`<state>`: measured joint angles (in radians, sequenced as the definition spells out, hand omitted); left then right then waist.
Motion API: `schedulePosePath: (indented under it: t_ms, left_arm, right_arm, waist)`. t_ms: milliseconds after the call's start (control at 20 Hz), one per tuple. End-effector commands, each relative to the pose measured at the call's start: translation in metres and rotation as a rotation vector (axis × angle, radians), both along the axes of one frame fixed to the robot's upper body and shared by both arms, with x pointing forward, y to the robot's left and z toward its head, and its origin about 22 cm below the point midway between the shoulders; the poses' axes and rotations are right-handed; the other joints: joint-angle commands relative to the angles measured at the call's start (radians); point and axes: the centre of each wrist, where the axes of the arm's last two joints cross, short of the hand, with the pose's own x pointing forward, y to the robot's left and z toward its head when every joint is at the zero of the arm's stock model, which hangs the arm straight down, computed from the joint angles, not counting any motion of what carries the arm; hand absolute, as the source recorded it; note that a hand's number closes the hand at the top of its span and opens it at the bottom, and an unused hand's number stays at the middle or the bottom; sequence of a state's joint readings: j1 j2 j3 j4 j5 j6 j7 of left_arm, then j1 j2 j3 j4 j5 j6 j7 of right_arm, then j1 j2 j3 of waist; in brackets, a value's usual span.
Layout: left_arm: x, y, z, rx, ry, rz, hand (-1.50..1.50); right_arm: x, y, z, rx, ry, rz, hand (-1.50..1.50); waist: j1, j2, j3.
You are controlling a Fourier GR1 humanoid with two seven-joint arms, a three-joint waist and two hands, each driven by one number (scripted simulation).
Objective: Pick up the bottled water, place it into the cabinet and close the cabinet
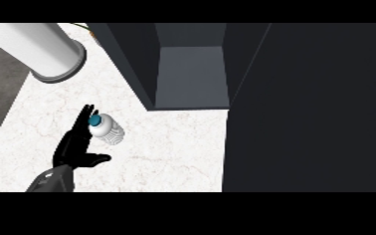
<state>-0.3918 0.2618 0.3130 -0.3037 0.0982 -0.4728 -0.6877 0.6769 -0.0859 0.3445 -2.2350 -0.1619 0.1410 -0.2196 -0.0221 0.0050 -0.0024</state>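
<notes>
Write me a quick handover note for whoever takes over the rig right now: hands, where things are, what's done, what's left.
Left robot hand: open, fingers straight, beside the bottled water, not gripping it.
Right robot hand: not in view.
Bottled water: standing on the marble counter, blue cap up, left of and in front of the cabinet.
Cabinet: open, compartment looks empty; dark door swung out at the right.
Done: nothing yet.
Left: grasp bottle, place it inside, close the door.
</notes>
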Motion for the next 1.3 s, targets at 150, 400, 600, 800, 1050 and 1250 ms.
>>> schedulePosePath:
  t_ms: [150, 400, 600, 800, 1050, 1250]
  left_arm:
    - [0.014, -0.020, -0.002, -0.094, -0.037, -0.013, -1.50]
    - [0.007, -0.022, -0.007, -0.186, -0.035, -0.089, -1.50]
    - [0.014, -0.018, -0.001, -0.219, -0.015, -0.119, -1.50]
    - [0.021, -0.037, -0.003, -0.266, -0.010, -0.119, -1.50]
    - [0.021, -0.042, -0.004, -0.293, -0.041, -0.187, -1.50]
    - [0.014, -0.043, -0.009, -0.276, -0.053, -0.184, 1.50]
  right_arm:
    - [0.000, -0.001, -0.009, 0.001, 0.000, 0.022, -1.50]
    - [0.004, 0.011, 0.002, 0.011, -0.016, 0.012, -1.50]
    - [0.006, -0.001, 0.005, 0.026, 0.020, 0.003, -1.50]
    - [0.004, -0.012, -0.008, 0.019, 0.004, 0.033, -1.50]
    - [0.007, -0.002, 0.002, 0.028, 0.013, 0.028, -1.50]
    - [0.016, -0.006, -0.012, 0.027, -0.001, 0.017, -1.50]
  waist:
    - [-0.010, 0.003, -0.001]
    - [-0.008, 0.003, -0.002]
    - [0.000, 0.001, 0.000]
    - [-0.009, 0.003, -0.001]
    - [-0.007, 0.003, -0.001]
    - [-0.008, 0.005, -0.001]
